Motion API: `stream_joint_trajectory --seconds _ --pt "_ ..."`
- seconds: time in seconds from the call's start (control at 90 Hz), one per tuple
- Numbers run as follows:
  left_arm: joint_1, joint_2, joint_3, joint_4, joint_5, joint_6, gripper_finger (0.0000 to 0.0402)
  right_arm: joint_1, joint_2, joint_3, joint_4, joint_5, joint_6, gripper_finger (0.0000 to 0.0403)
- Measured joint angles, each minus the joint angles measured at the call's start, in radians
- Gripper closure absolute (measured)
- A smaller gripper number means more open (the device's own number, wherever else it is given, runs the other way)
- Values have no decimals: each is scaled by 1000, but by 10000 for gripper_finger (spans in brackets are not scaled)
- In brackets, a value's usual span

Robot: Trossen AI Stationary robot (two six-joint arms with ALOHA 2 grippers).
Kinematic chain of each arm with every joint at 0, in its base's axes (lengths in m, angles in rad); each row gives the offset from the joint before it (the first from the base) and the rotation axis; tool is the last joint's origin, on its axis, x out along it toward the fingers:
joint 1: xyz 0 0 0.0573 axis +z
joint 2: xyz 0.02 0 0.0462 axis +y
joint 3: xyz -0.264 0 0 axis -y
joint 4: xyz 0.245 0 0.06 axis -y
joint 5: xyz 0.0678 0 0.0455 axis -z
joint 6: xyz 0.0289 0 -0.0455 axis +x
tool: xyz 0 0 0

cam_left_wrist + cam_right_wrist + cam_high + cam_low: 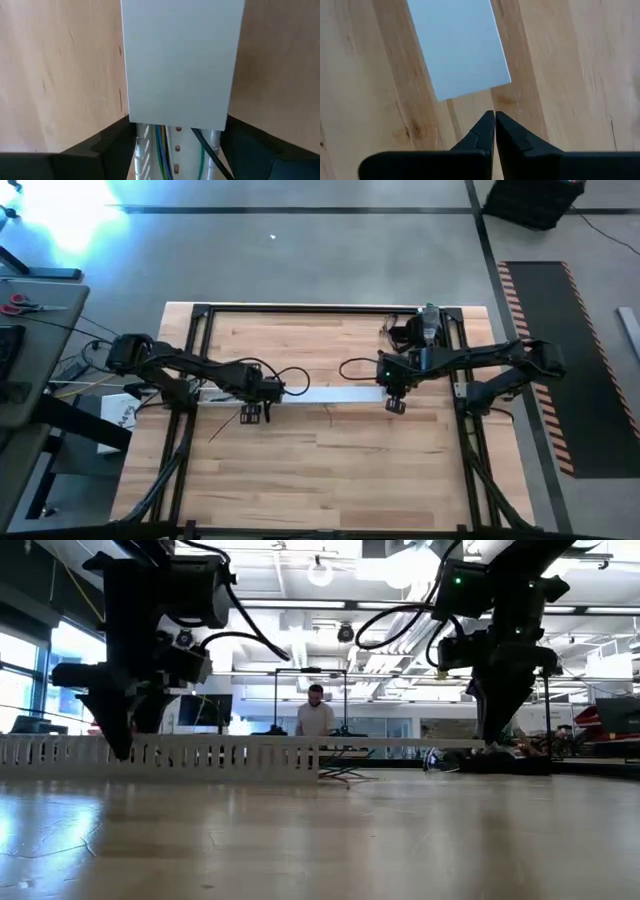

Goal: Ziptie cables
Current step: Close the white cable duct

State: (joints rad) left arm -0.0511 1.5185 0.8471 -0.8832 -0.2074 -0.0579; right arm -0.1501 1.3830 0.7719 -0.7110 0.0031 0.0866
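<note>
A long white slotted channel (170,755) lies across the middle of the table. A flat white cover strip (180,60) rests on top of it and runs past its right end (345,393). The cables (162,150), thin green, blue, yellow and black wires, lie inside the channel where the cover stops. My left gripper (177,150) straddles the channel near its left end (250,405). My right gripper (495,116) is shut and points down just off the cover strip's right end (470,85), with bare wood showing between them. My left gripper has the slotted channel between its two fingers, one finger (112,147) against each long side wall (137,150), just short of the cover strip's end. The fingers come from above, pointing down, and lie across the channel. The channel rests flat on the table.
A black frame (300,308) borders the wooden tabletop. A few thin loose wires (340,772) stick out of the channel's right end. The near half of the table (320,470) is bare wood. A person stands far off in the room (316,715).
</note>
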Motion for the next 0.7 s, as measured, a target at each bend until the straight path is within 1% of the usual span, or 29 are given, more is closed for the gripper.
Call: stream_joint_trajectory --seconds 0.067,0.167,0.256,0.356,0.444,0.7 --pt "-2 0 0 38 4 20 165 0 0 0 -20 23 1 403" --pt "-2 0 0 121 16 35 177 0 0 0 -76 24 0 403" --pt "-2 0 0 171 12 24 182 0 -3 0 -168 32 11 403" --pt "-2 0 1 210 20 10 181 0 -13 -1 -274 81 51 403" --pt "-2 0 15 203 43 11 173 0 -34 -1 -336 120 80 403" --pt "14 0 49 198 32 34 125 17 -85 -2 -347 99 162 403"
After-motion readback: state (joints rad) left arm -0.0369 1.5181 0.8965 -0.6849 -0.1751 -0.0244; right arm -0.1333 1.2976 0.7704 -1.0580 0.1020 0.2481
